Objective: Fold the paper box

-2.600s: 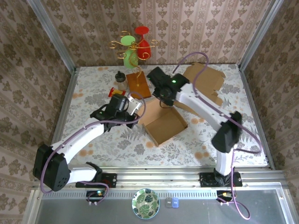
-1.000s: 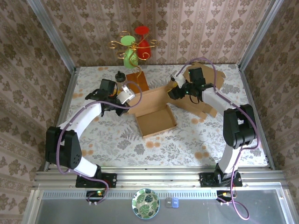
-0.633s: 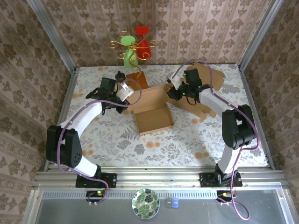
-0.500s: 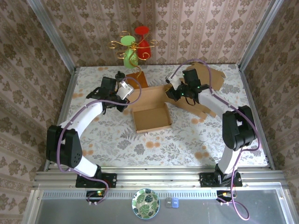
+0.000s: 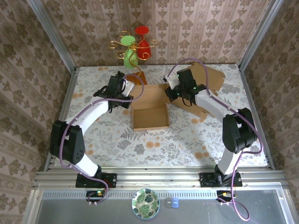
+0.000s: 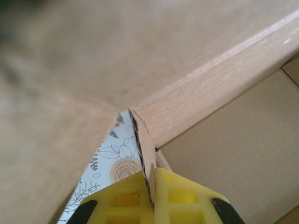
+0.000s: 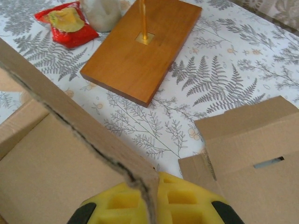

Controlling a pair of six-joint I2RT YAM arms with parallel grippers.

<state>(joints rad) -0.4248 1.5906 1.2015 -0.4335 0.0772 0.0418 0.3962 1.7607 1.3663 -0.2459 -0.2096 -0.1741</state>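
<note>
Paper box (image 5: 150, 116) centred on desk (image 5: 187, 140), tray open upward. Left jaws clenched on rear-left flap edge, right jaws on rear-right edge. Advised: lift both edges evenly, crease along scored lines, avoid tearing cardboard.

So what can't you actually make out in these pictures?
Right wrist view: the pale object beside the red packet is cut by the top edge; unidentifiable.
Right wrist view: the gold rod on the wooden base leaves the frame; its top is unseen there.
Left wrist view: the paper box close to the lens is blurred.
Top view: the right arm covers part of the flat cardboard sheet.
</note>
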